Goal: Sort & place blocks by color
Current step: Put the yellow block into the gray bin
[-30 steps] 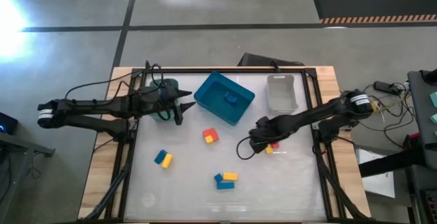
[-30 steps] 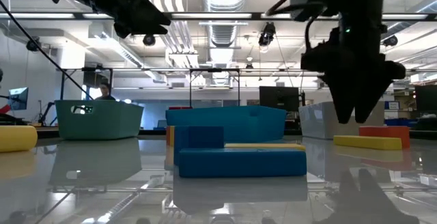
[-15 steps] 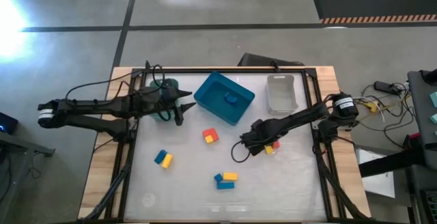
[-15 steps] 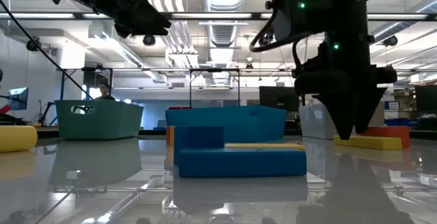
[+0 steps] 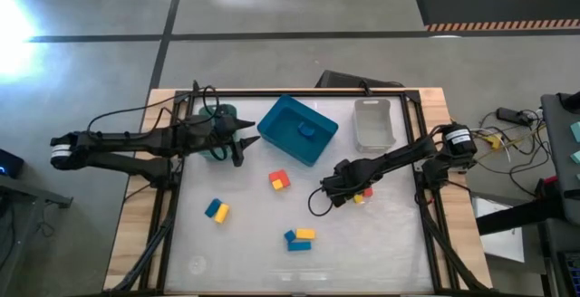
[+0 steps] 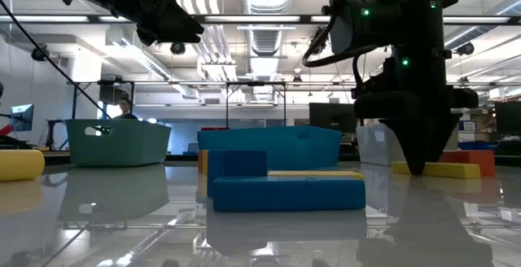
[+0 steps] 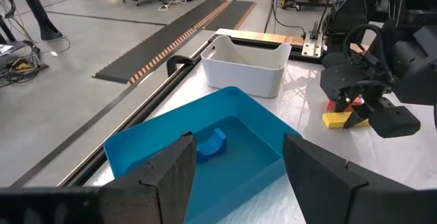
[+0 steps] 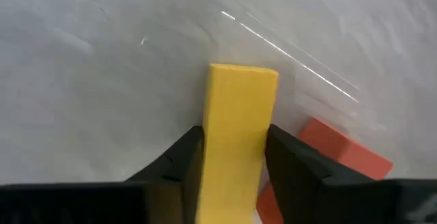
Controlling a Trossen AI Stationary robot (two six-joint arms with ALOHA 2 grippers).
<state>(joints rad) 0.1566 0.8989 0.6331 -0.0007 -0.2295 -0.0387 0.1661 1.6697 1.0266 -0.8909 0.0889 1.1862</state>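
Observation:
My right gripper point(image 8: 234, 134) stands tip-down on the table right of centre point(image 5: 337, 190), closed around a yellow bar block point(image 8: 240, 94). A red block point(image 8: 333, 157) lies against that bar. My left gripper point(image 7: 235, 183) is open and hovers at the table's far left point(image 5: 245, 148), above the green bin point(image 6: 118, 141). One blue block point(image 7: 210, 144) lies inside the blue bin point(image 5: 297, 129). Loose on the table are a red-and-yellow pair point(image 5: 279, 180), a blue-and-yellow pair point(image 5: 217, 210), and a blue-and-yellow cluster point(image 5: 299, 238). My right gripper pinches the yellow bar between its two fingers, one on each long side point(image 8: 235, 157). The fingers point(image 8: 184, 166) come from above, pointing down. The bar lies flat on the table, its free end pointing away from the wrist.
A pale grey bin point(image 5: 373, 122) stands at the far right, beside the blue bin. A raised frame point(image 5: 299, 93) runs around the white table top. Bare table shows along the near edge point(image 5: 362, 261) and between the block groups.
My right gripper has moved a little toward the table's left and near edge and come down until its fingertips reach the table over the yellow bar. The left arm has kept still.

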